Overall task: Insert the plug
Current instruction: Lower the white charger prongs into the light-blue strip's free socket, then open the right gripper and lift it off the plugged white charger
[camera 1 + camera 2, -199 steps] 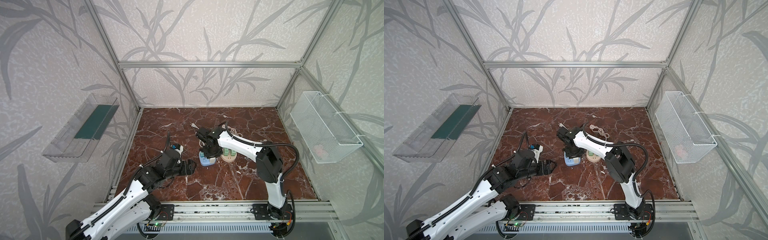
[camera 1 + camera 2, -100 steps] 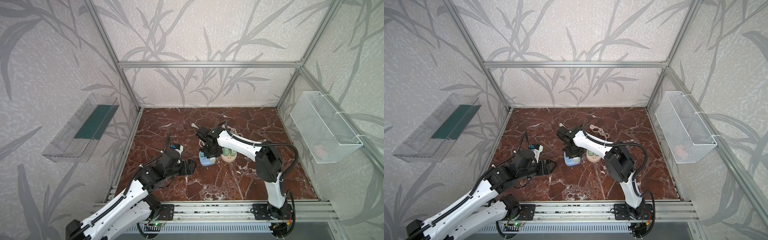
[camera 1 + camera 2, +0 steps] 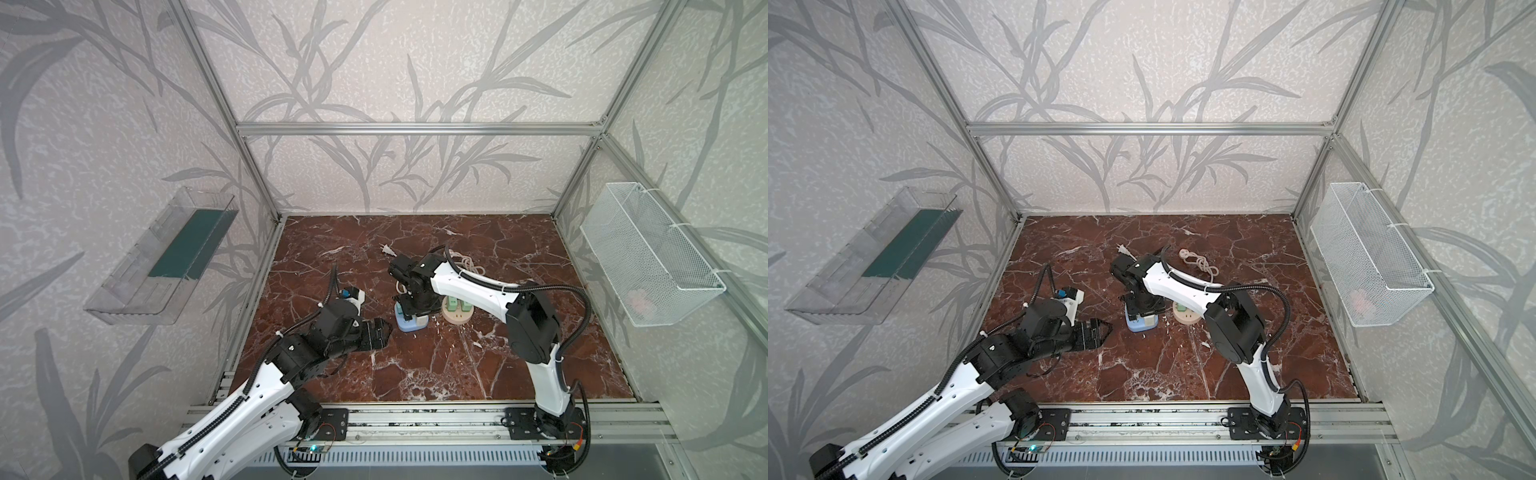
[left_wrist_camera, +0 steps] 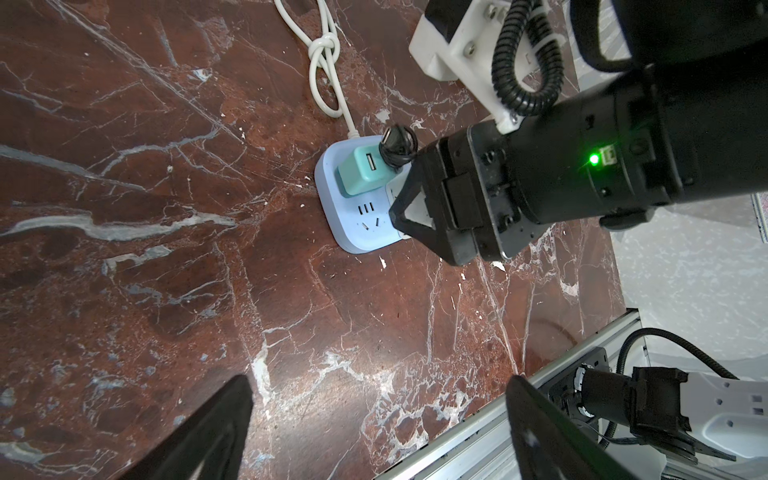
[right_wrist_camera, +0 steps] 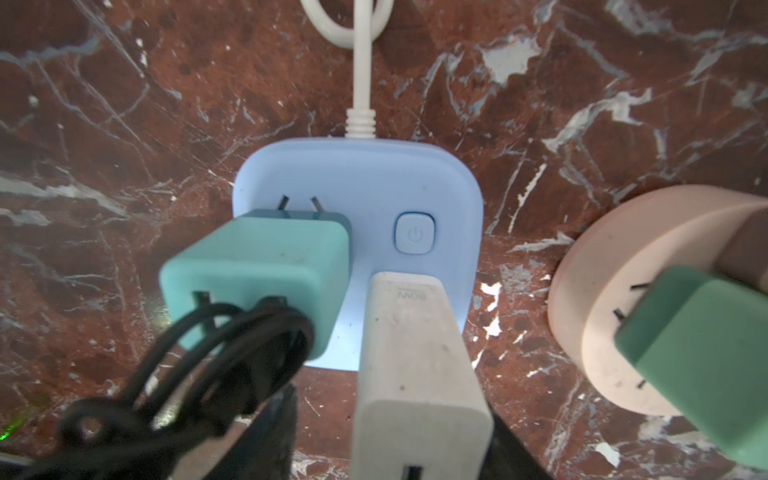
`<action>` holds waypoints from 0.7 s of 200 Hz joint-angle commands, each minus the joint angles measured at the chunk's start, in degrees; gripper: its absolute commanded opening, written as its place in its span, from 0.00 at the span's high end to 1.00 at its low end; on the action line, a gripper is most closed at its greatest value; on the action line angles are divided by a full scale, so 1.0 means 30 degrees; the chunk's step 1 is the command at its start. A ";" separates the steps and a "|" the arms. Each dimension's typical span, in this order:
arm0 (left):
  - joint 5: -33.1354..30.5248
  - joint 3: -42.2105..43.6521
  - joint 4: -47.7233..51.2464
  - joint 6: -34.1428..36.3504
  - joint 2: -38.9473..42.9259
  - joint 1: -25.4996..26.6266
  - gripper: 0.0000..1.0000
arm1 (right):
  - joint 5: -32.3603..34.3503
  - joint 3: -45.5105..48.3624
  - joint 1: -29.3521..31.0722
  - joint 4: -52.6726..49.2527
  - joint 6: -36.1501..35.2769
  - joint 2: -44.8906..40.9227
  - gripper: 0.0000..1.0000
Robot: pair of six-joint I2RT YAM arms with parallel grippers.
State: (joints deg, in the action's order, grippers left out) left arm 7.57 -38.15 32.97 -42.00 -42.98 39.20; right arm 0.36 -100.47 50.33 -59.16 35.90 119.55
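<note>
Two blocks stand on your blue power strip [image 5: 357,183]: a teal adapter [image 5: 257,266] with a black cable [image 5: 232,345] looped at its back, and right beside it the white plug [image 5: 415,353], upright on the strip's face next to the power button [image 5: 414,235]. The plug's body hides its prongs, so you cannot tell how deep it sits.

Your right gripper [image 3: 413,313] hangs straight down over the strip with its jaws on either side of the white plug. They lie close along both flanks, but you cannot tell whether they pinch it or stand just clear.

Your left gripper [image 3: 1104,328] hovers well above the marble floor [image 4: 166,291], near the strip on its left in both top views and not touching it. Its jaws are spread wide with nothing between them.

Just right of the strip, apart from it, you have a peach round socket [image 5: 582,299] carrying a green adapter [image 5: 698,357]. The strip's white cord [image 5: 360,62] runs toward the back wall, knotted along the way
</note>
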 commanded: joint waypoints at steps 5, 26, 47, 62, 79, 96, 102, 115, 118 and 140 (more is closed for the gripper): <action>-0.0364 -0.0289 0.0333 0.0202 0.0170 -0.0118 0.08 | 0.0310 -0.0320 0.0135 0.0161 -0.0409 -0.0726 0.25; -0.0488 -0.0274 0.0397 0.0230 0.0206 -0.0108 0.07 | 0.0566 -0.0407 0.0151 -0.0175 -0.0468 -0.1048 0.24; -0.0719 -0.0427 0.0596 0.0317 0.0126 -0.0115 0.08 | 0.1026 -0.0278 0.0133 -0.0696 -0.0649 -0.1529 0.23; -0.0923 -0.0552 0.0725 0.0405 0.0058 -0.0101 0.08 | 0.1154 0.0110 0.0017 -0.0888 -0.0853 -0.2142 0.23; -0.1353 -0.0579 0.0700 0.0435 0.0092 -0.0117 0.08 | 0.1271 0.0766 -0.0133 -0.0891 -0.1129 -0.3102 0.22; -0.1870 -0.0660 0.0640 0.0572 0.0020 -0.0117 0.08 | 0.1667 0.1961 -0.0194 -0.0287 -0.1293 -0.4654 0.21; -0.2139 -0.0775 0.0638 0.0632 -0.0033 -0.0118 0.08 | 0.1763 0.2357 -0.0235 -0.0001 -0.1427 -0.5285 0.21; -0.2629 -0.1074 0.0622 0.0908 -0.0221 -0.0125 0.08 | 0.2207 0.3273 -0.0223 0.0651 -0.1720 -0.6736 0.21; -0.2779 -0.1169 0.0635 0.0966 -0.0272 -0.0126 0.08 | 0.2357 0.3484 -0.0237 0.0797 -0.1776 -0.7065 0.21; -0.4434 -0.1744 0.0527 0.1679 -0.0750 -0.0144 0.07 | 0.3658 0.5605 -0.0277 0.2362 -0.2203 -0.9905 0.17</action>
State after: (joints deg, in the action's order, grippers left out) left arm 1.17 -40.14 34.30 -39.97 -44.21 39.20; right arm 6.15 -88.23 49.87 -56.40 31.35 97.82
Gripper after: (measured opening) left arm 0.927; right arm 0.804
